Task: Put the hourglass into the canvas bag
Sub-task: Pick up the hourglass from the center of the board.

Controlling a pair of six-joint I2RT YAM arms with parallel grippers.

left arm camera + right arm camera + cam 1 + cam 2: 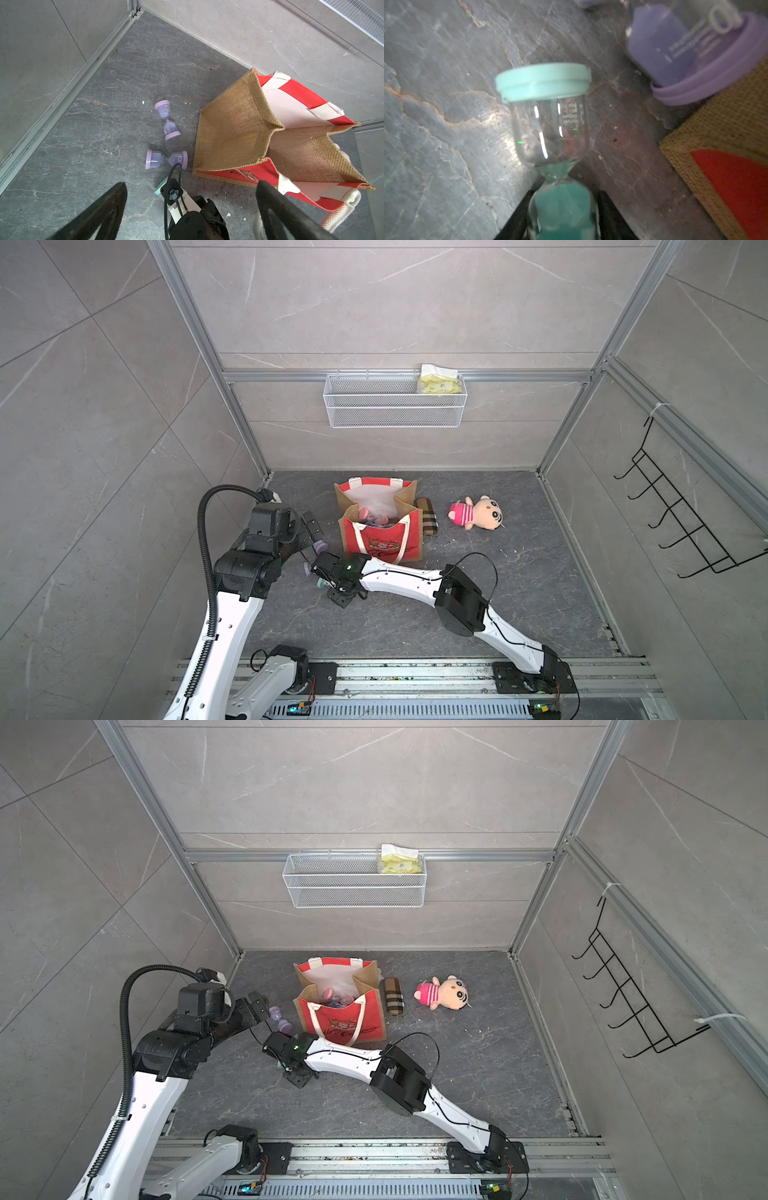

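One teal-capped hourglass (550,133) sits between the fingers of the right tool (564,199), which press on its sand-filled bulb on the wrist side of the neck. Location: low at the surface (498,593), just beside a lower corner of the canvas bag (380,541). The long axis runs in line with the fingers, and the empty bulb and cap point away from the wrist. Expect a light, rigid, smooth, breakable glass body. Grip the bulb or neck with moderate force, as the curved wall may slip. The left tool (191,185) is spread wide and holds nothing.
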